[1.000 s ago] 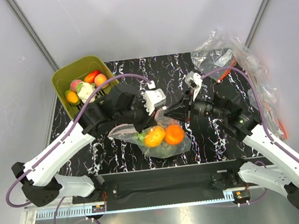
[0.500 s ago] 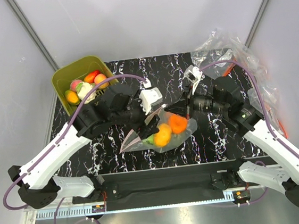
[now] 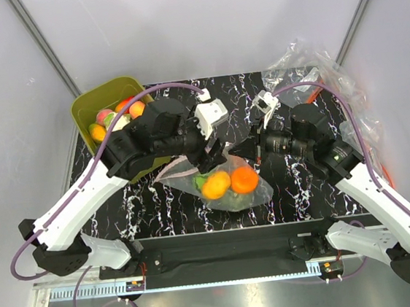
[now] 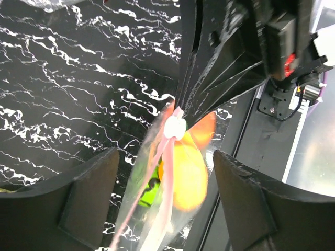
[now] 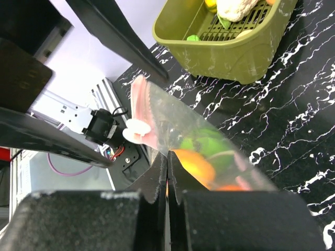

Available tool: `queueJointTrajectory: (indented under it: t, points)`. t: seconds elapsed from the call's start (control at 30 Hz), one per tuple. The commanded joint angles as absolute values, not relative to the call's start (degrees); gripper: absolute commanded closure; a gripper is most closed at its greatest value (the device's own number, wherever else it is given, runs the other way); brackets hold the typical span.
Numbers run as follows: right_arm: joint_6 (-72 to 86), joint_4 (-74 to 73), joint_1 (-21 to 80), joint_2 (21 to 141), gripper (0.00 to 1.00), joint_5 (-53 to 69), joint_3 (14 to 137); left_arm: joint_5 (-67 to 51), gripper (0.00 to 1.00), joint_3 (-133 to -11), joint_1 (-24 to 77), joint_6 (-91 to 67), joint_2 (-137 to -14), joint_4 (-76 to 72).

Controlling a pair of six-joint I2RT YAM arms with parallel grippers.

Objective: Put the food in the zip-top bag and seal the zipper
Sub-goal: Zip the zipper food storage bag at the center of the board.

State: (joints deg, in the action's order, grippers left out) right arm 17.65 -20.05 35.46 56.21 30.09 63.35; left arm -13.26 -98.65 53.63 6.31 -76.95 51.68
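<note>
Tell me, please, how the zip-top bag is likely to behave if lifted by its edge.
Probably floppy: the zip-top bag sags from where the right end effector pinches it. The oranges inside would likely roll, shifting its weight.

Black white-veined table with olive tub (far left), crumpled clear bags far right

Bright, even light; the zip-top bag glints (wrist views blur up close).

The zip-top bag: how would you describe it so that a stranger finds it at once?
Look at the near middle of the black table. The bag there holds two oranges and has a pink zipper; the clear bags at the far right hold no fruit.
</note>
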Motion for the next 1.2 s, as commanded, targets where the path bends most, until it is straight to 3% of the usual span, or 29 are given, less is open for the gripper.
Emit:
queueJointTrajectory:
  t: [0.0, 0.3, 0.5, 0.57, 0.6, 0.63, 0.67, 0.73, 0.87, 1.17]
  points:
    - [18.28, -18.72, 35.42, 54.93, 1.0, 29.18, 67.24, -14.24, 0.25, -100.9, 53.52, 6.07, -77.69, 49.92]
    - [18.98, -18.63, 35.42, 54.14, 1.0, 29.79, 67.68, -11.69, 0.79, -100.37, 53.44, 7.21, -79.63, 51.94]
    - [18.37, -18.72, 35.42, 53.26, 1.0, 30.76, 66.89, -11.08, 1.0, -98.09, 53.53, 8.0, -78.4, 51.5]
    - [16.97, -19.42, 35.42, 53.26, 0.99, 31.46, 66.88, -11.69, 1.0, -98.61, 53.44, 8.0, -78.4, 51.77]
    - [16.18, -19.77, 35.42, 53.26, 0.94, 31.81, 66.8, -12.04, 1.0, -99.14, 53.44, 8.0, -78.31, 52.2]
    - [15.3, -20.21, 35.42, 53.09, 0.72, 31.99, 66.88, -12.65, 1.0, -100.45, 53.44, 8.0, -78.4, 52.64]
    - [13.64, -20.48, 35.51, 52.91, 0.59, 31.91, 66.62, -13.0, 1.0, -101.24, 53.52, 7.91, -78.57, 53.08]
    - [12.57, -20.04, 35.42, 51.77, 0.43, 31.38, 65.4, -14.67, 1.0, -103.17, 53.53, 7.73, -79.27, 55.1]
    - [10.55, -17.06, 35.42, 50.63, 0.37, 33.83, 64.51, -17.22, 1.0, -106.61, 53.53, 8.0, -80.51, 58.18]
    - [8.09, -13.55, 35.51, 53.44, 0.37, 37.79, 63.9, -19.78, 1.0, -106.96, 53.44, 8.09, -79.81, 59.85]
